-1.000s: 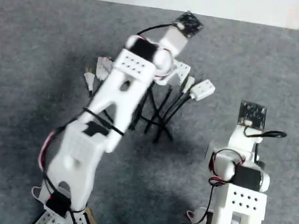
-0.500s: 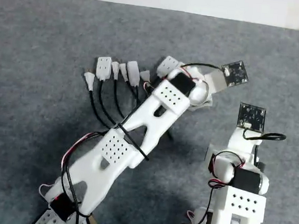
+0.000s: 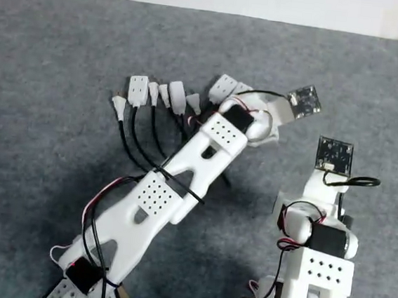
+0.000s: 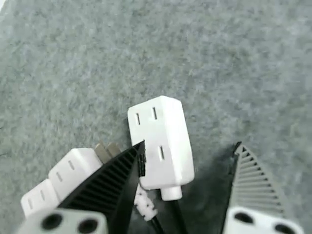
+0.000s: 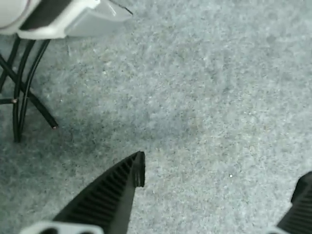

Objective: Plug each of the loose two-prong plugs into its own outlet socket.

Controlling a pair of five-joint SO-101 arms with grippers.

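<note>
A white outlet socket (image 4: 158, 141) with black cord lies on the grey carpet, slots facing up. My left gripper (image 4: 189, 146) stands open over it, the black finger (image 4: 114, 178) at one side and the pale finger (image 4: 251, 178) well off the other. Beside it a two-prong plug (image 4: 105, 148) points at a second white socket block (image 4: 68, 170). In the high view the left arm (image 3: 206, 150) stretches to the right end of a row of white plugs and sockets (image 3: 162, 94). My right gripper (image 5: 222, 175) is open above bare carpet.
Black cords (image 3: 139, 147) run from the row toward the arms' bases and cross under the left arm. They also show as black cords (image 5: 19, 97) in the right wrist view. The right arm (image 3: 317, 238) is folded at the near right. Carpet beyond the row is free.
The left arm swung right from the far middle of the cluster to the row's right end, and came down lower. The plugs it had covered now show. The right arm kept still.
</note>
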